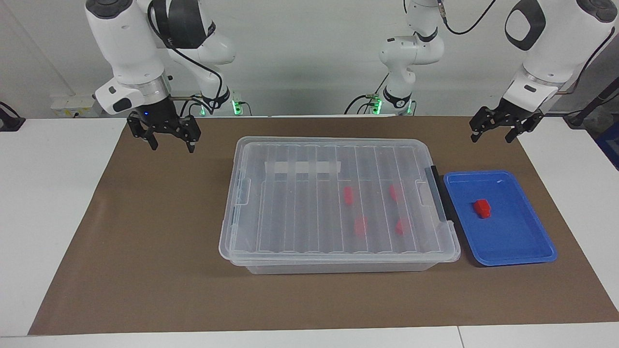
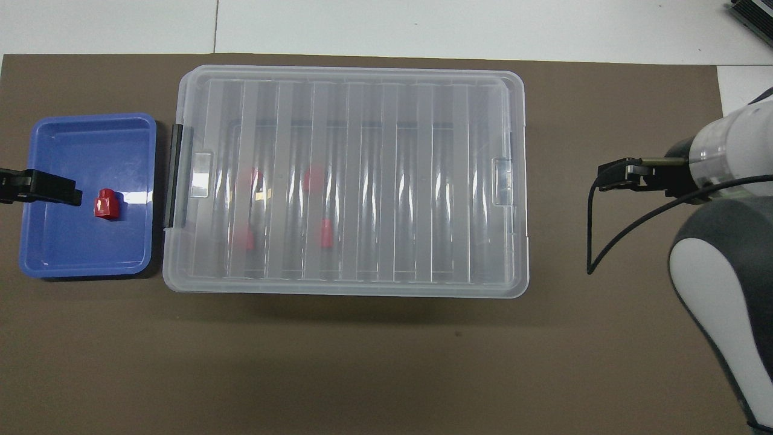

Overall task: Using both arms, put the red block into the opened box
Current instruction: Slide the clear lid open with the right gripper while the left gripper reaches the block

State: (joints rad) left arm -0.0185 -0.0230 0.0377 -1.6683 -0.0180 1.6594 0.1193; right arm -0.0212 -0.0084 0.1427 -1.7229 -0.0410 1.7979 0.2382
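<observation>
Trouble lies in the lidded box (image 1: 338, 203)—both open, empty end effectors, left (image 1: 494, 131) and right (image 1: 169, 140), hang clear of it, and the red block (image 1: 482, 208) beside it in the blue tray (image 1: 532, 251) cannot enter unless the lid lifts cleanly.

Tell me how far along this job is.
Barely started. Four red blocks already lie inside the box, but its lid is on. The red block sits in the blue tray. Left hand and right hand hang open, empty. Opening, picking and placing remain.
</observation>
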